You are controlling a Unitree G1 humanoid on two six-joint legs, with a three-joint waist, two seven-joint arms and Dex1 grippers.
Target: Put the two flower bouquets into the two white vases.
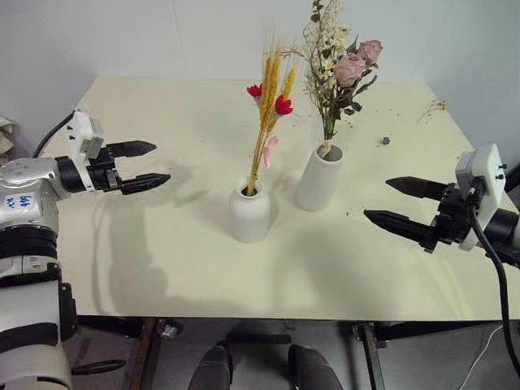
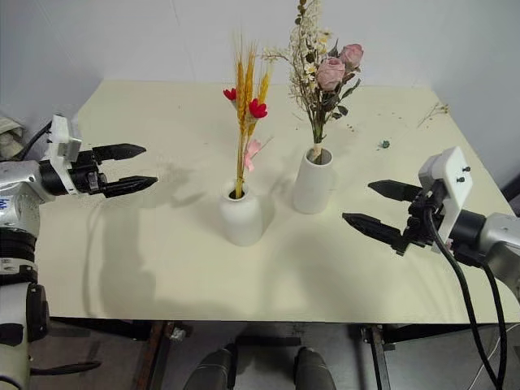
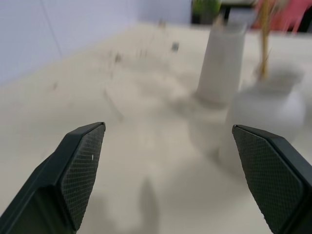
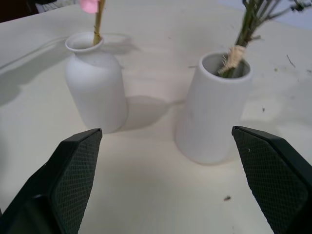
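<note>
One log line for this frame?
wheat bundle in round vase | roses in tall vase | left hand open | right hand open

Cream table (image 1: 162, 244). Rounded vase (image 1: 249, 213) near middle, tall vase (image 1: 319, 177) just beside, toward far right corner. Small teal bit (image 1: 384, 140) and dry plant crumbs (image 1: 435, 106) near far right corner.

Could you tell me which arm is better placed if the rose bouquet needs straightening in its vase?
Probably the right. The rose bouquet stands in the tall vase, on the right gripper's side, and that open gripper faces it. The open left gripper sits beyond the rounded vase with the wheat bundle.
</note>
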